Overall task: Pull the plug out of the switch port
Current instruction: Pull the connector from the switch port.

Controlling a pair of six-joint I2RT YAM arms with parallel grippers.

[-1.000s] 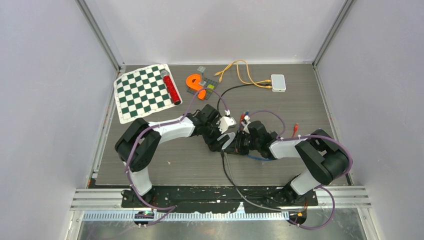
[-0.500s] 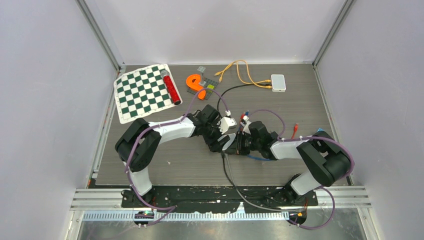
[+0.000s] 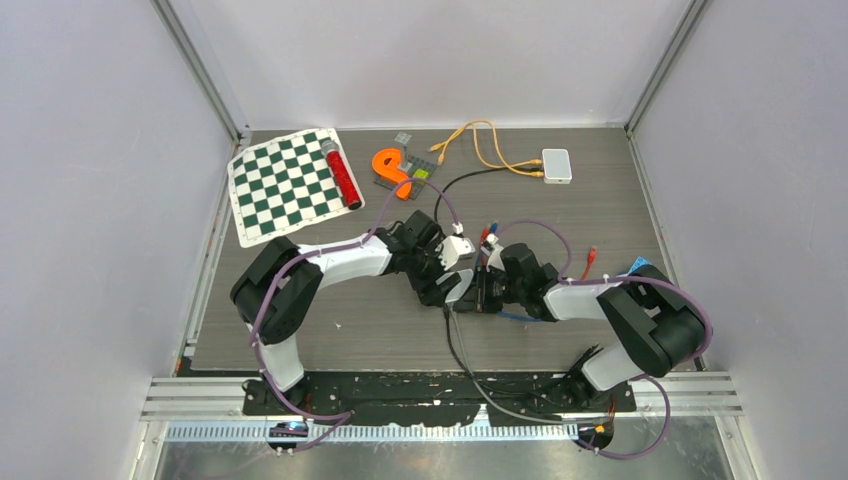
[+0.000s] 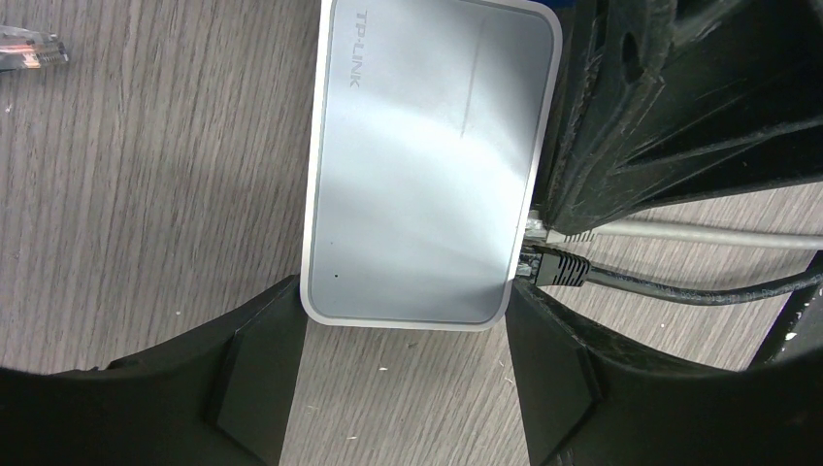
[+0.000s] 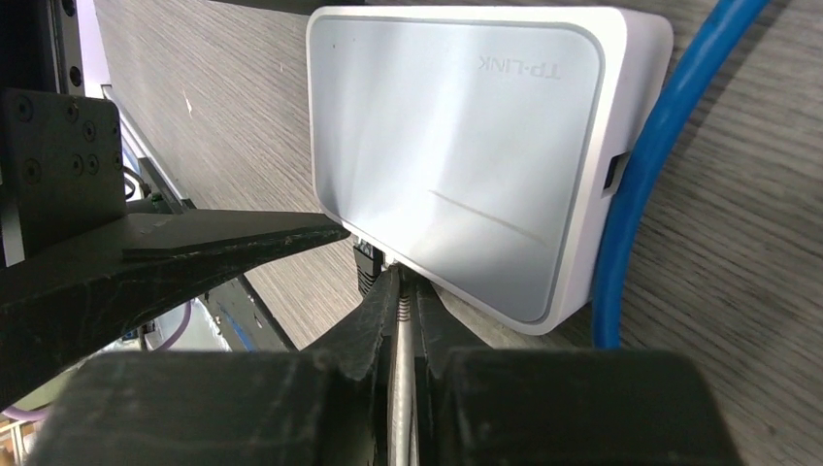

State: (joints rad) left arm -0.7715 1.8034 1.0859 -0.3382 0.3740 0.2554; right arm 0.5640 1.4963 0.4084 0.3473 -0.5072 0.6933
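Right tool [image 5: 406, 320] just finished clenching on the grey plug [image 4: 532, 230], still seated in the switch [image 4: 427, 165] that the left tool [image 4: 403, 335] is clamping flat on the counter [image 4: 146, 194], so the pull looks good to go.

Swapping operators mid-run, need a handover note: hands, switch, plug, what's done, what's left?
Left hand: shut on the switch, bracing it on the table.
Right hand: shut on the grey cable just behind its plug.
A black cable is plugged in beside it.
Done: both grips set.
Left: the plug looks not yet out; pull it straight away from the switch.
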